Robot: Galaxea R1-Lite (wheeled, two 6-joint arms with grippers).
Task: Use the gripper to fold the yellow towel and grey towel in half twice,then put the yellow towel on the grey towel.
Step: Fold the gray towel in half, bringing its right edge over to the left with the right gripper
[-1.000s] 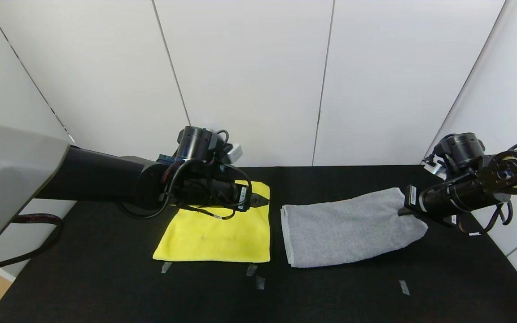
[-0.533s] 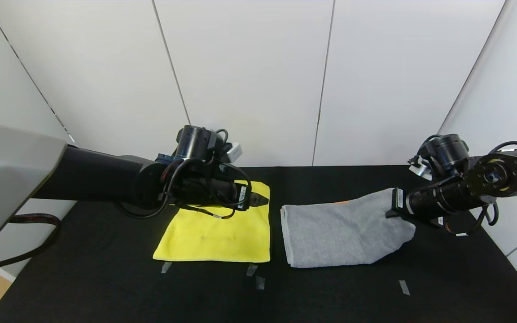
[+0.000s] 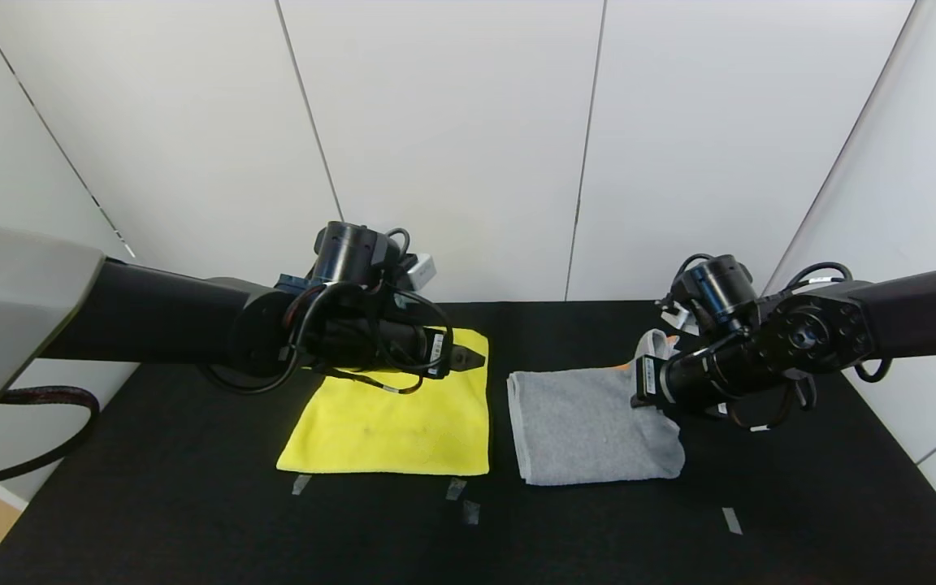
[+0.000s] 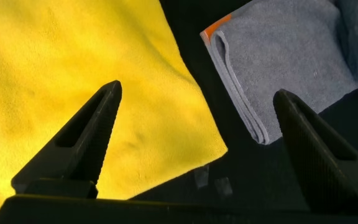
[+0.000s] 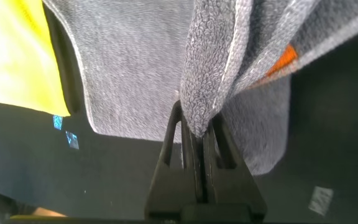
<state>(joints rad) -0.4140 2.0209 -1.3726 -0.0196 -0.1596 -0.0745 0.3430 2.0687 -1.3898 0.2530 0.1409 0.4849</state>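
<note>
While the right tool (image 3: 640,392) pinches a bunched edge of the grey towel (image 3: 578,426) between fully closed fingers, it carries that edge across the lower layer toward the towel's left side, so the step in hand looks like the second half-fold of the grey towel. In the right wrist view the cloth (image 5: 229,68) hangs in a thick gather from the clamped tips, an orange stripe showing on the lifted part, with the flat layer spread on the black tabletop (image 3: 801,504) below. The lifted portion stands up from the towel's right part; the left folded edge lies flat, just beside the yellow towel (image 3: 403,422) but apart from it.

The left tool (image 3: 468,358) hovers over the far right part of the yellow towel with its fingers spread wide (nothing between them, as the left wrist view makes plain). That towel lies flat as a neat rectangle; I cannot tell how many layers it has.

Next, I judge, the right tool needs to lay the carried edge over the towel's left edge, lining them up, and let go low so the fold does not spring back. Stacking the yellow towel on the grey one is not yet done.
</note>
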